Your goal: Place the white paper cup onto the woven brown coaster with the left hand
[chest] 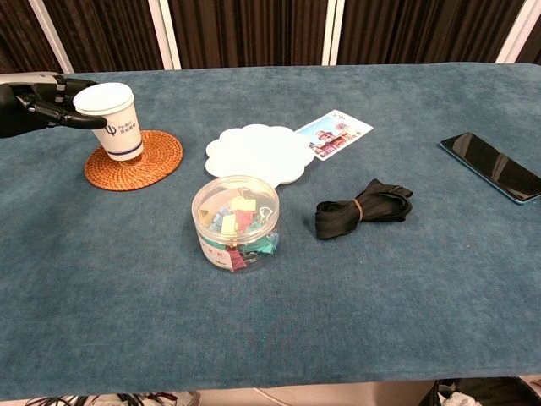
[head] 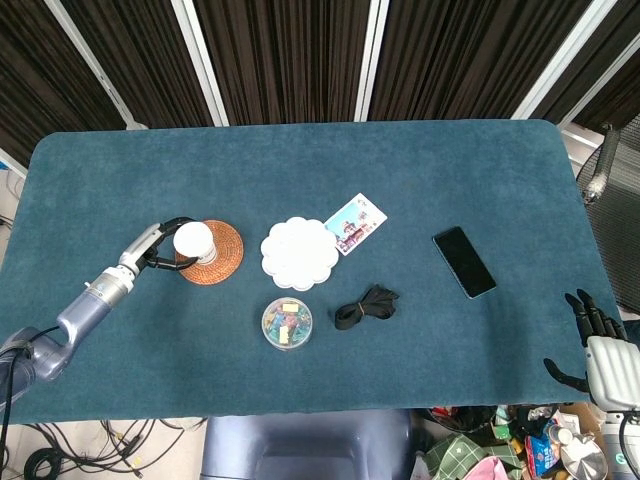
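The white paper cup point(head: 193, 240) point(chest: 114, 118) is just above the left part of the woven brown coaster point(head: 222, 262) point(chest: 150, 165), leaning slightly. My left hand point(head: 155, 248) point(chest: 38, 101) reaches in from the left and holds the cup near its rim, with fingers on both sides of it. My right hand point(head: 598, 340) hangs off the table's front right corner, fingers apart and holding nothing; the chest view does not show it.
Right of the coaster lies a white flower-shaped coaster point(head: 299, 252) point(chest: 258, 152), then a picture card point(head: 355, 224) point(chest: 334, 133). A clear round box of clips point(head: 287, 322) point(chest: 236, 222), a black strap point(head: 366, 305) point(chest: 363, 207) and a black phone point(head: 464, 261) point(chest: 494, 166) sit nearer the front and right.
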Tool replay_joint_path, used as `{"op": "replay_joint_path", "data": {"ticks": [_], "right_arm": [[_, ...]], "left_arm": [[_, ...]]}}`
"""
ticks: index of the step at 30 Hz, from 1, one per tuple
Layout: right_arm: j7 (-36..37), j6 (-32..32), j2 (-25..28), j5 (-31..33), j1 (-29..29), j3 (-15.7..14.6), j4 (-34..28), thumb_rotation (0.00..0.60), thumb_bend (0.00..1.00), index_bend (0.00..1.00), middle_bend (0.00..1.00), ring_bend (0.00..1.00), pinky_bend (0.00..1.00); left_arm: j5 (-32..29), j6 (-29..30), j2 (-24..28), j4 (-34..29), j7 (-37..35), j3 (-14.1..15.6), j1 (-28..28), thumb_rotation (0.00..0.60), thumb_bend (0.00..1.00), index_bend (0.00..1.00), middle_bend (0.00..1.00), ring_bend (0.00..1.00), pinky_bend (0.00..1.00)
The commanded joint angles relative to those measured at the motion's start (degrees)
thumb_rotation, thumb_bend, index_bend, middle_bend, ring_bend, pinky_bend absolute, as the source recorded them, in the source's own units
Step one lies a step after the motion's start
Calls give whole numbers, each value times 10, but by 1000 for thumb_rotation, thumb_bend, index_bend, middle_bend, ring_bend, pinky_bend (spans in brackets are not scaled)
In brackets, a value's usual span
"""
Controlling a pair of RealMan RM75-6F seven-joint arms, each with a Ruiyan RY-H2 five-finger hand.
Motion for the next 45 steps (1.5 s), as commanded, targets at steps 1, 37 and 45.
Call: {"op": "replay_joint_path", "data": {"ticks": [1,37,45], "right_arm": [[0,0,0,0,0,0,0,600,126,4,0,127,162],[5,2,2,-2,-1,0,-2,600,126,4,0,127,162],[0,4,0,-4,-1,-1,-2,600,126,4,0,128,162]], "left_arm": [[3,-2,-4,6,-1,1,-1,600,301,256,299,0,10],[30,35,107,-78,131,25,11,600,93,5,75,0,0],[-38,81,246,-278,428,6,66,600,88,0,76,0,0]]}}
